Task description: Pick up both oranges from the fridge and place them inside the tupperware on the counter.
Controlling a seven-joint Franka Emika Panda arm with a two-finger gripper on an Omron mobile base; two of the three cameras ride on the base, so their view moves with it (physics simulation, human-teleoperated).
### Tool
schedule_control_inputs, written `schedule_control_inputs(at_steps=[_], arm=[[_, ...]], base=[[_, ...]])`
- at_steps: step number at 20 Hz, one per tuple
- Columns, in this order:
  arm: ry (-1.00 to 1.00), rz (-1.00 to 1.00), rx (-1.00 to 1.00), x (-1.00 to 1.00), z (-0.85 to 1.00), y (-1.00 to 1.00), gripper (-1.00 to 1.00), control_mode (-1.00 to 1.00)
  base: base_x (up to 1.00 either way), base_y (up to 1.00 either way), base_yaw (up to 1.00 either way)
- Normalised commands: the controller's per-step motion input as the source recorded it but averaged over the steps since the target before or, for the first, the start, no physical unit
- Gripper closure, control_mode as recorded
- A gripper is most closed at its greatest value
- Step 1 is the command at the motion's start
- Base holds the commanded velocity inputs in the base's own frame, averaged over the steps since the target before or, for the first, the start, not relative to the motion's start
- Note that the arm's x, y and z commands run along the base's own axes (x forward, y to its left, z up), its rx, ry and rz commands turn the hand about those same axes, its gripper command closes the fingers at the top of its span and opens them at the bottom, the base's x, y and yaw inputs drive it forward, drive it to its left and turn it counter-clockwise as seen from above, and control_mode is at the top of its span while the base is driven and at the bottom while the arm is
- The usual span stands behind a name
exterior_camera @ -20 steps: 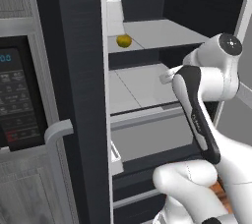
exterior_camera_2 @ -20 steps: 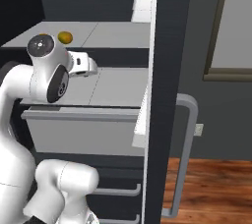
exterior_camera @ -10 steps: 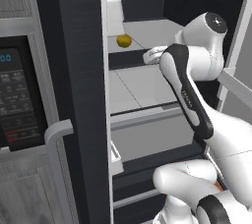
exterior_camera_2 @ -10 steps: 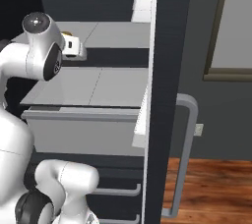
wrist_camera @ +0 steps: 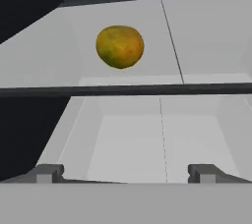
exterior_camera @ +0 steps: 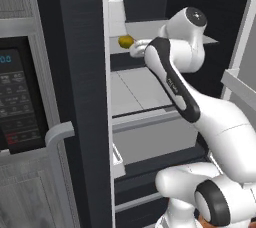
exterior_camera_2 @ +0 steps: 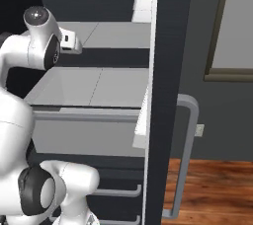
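The yellow-green orange rests on the upper grey shelf of the fridge, near the shelf's front edge on the left side. In the hand view it sits ahead of the gripper and offset toward the left fingertip, on the far side of the dark shelf lip. You see both fingertips spread wide apart with nothing between them, so the gripper is released and empty. The fruit is round, so no long axis governs the grasp. In the left base view, the hand is just beside the orange. Judged from this, you must advance forward and shift slightly left to centre the fruit between the fingers.
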Motion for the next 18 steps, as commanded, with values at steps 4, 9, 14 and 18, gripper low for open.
schedule_control_inputs(at_steps=[4,9,14,18], arm=[[0.0,0.0,-0.01,0.57,0.0,0.04,-1.0,-1.0],[0.0,0.0,0.0,0.51,0.0,0.0,-1.0,-1.0],[0.02,0.0,0.0,0.59,0.0,0.09,-1.0,-1.0],[0.01,0.0,-0.01,0.59,0.0,0.26,-1.0,-1.0]], base=[[0.0,0.0,0.0],[0.0,0.0,0.0],[0.0,0.0,0.0],[0.0,0.0,0.0]])
